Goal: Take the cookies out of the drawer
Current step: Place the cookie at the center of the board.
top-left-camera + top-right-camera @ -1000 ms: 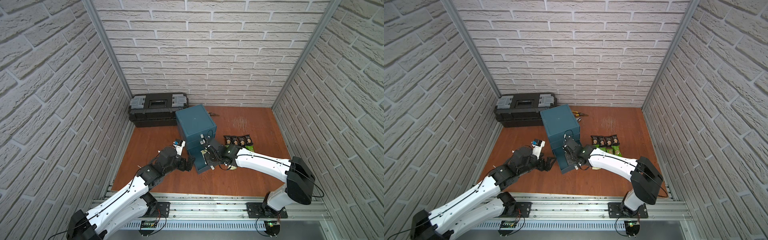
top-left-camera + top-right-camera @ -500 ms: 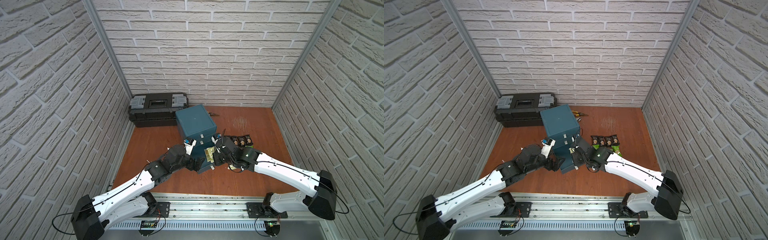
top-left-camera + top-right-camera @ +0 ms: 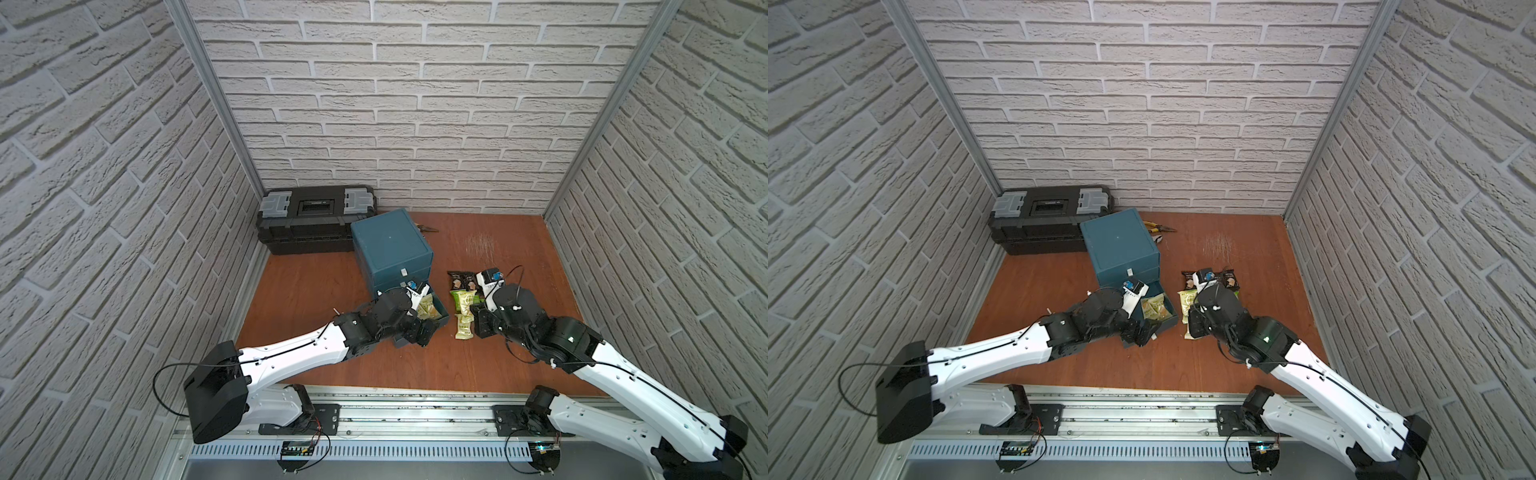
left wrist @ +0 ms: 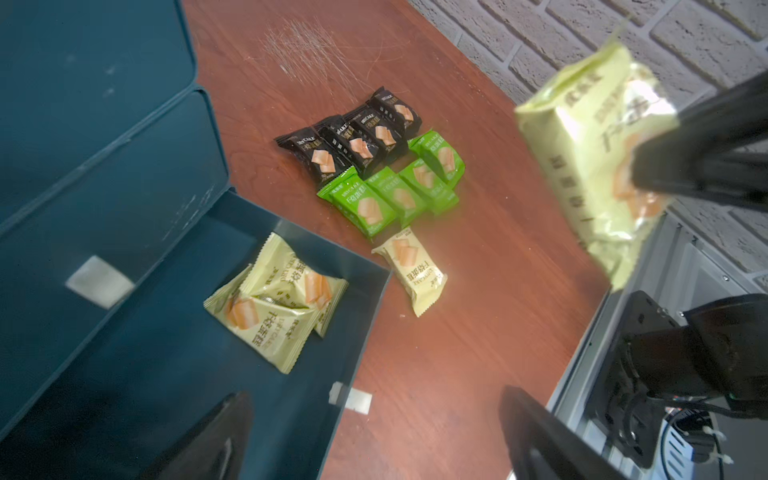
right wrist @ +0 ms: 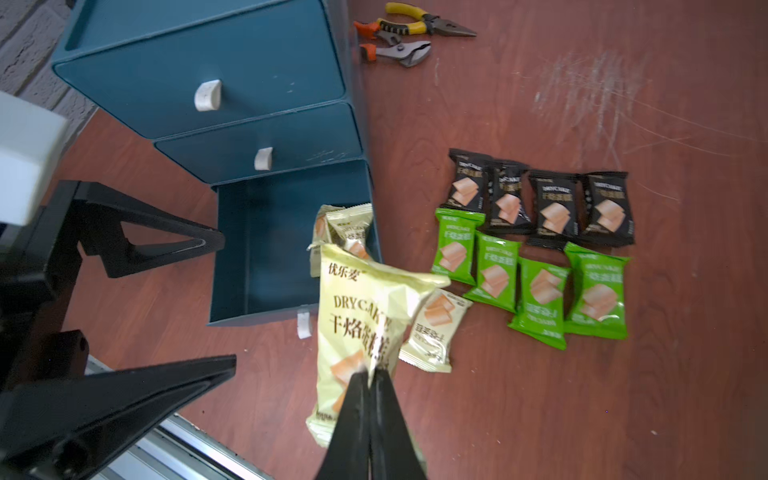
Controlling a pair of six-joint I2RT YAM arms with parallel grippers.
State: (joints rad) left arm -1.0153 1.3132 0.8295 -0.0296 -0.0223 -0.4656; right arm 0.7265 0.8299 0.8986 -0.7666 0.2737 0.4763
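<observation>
My left jaws [image 4: 374, 436] hang spread and empty over the open bottom drawer [image 4: 365, 316] of the blue cabinet [image 5: 199, 83], where two or three cream cookie packets [image 4: 270, 307] lie just below them. My right jaws [image 5: 370, 399] are clenched on one cream packet [image 5: 365, 324] printed "DRYCAKE" with Chinese lettering, lifted clear beside the drawer. I judge this a carry-out step: next, set it on the tabletop [image 5: 540, 395] beside the lone cream packet [image 5: 436, 328] ahead of these jaws, below the black row [image 5: 540, 203] and green row [image 5: 536, 282].
</observation>
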